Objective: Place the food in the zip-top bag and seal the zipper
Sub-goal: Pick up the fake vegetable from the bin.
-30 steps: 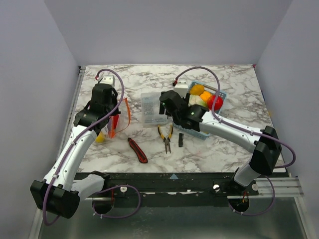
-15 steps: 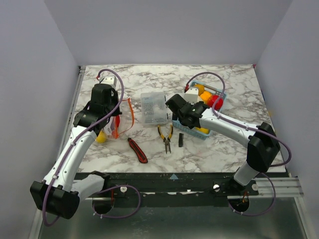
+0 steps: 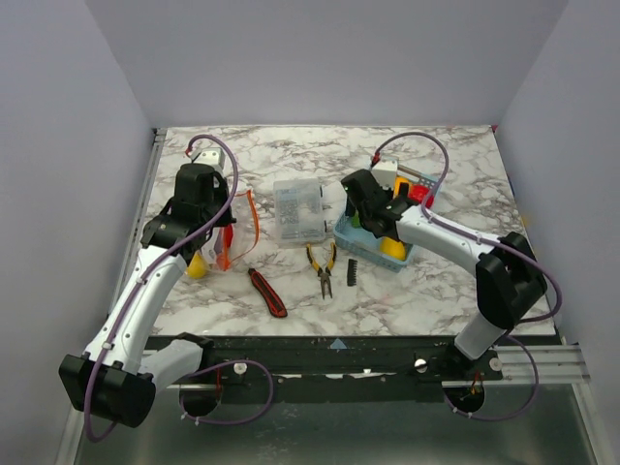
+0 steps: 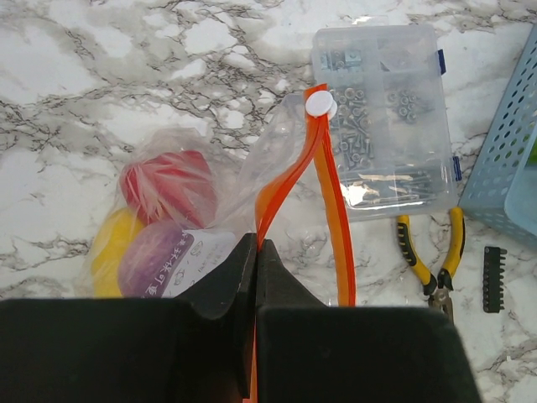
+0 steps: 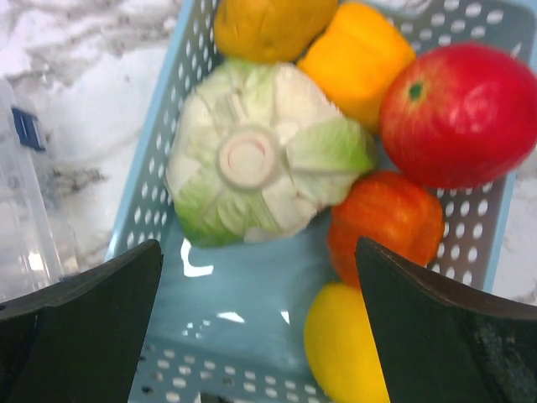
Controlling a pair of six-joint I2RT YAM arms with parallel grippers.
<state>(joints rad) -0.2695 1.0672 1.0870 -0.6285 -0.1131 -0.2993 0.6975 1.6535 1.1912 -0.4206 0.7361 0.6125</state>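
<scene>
The zip-top bag (image 4: 243, 168) lies on the marble at the left, with red (image 4: 168, 185), yellow (image 4: 113, 243) and purple (image 4: 155, 256) food inside. Its orange zipper (image 4: 336, 218) stands spread open. My left gripper (image 4: 256, 243) is shut on one side of that strip, also seen from above as the left gripper (image 3: 221, 231). My right gripper (image 5: 258, 252) hangs open over the light blue basket (image 5: 168, 126). Between its fingers lie a white-green cabbage (image 5: 260, 159), an orange piece (image 5: 386, 222) and a yellow piece (image 5: 344, 344). A red fruit (image 5: 461, 113) sits further back.
A rigid clear compartment box (image 3: 297, 213) stands between bag and basket (image 3: 344, 232). Yellow-handled pliers (image 3: 323, 266), a black bit strip (image 3: 352, 272) and a red-and-black utility knife (image 3: 268, 293) lie nearer the front edge.
My right arm has swung right, from beside the compartment box to over the basket, and its jaws have spread wider. The left arm holds still on the zipper strip.
</scene>
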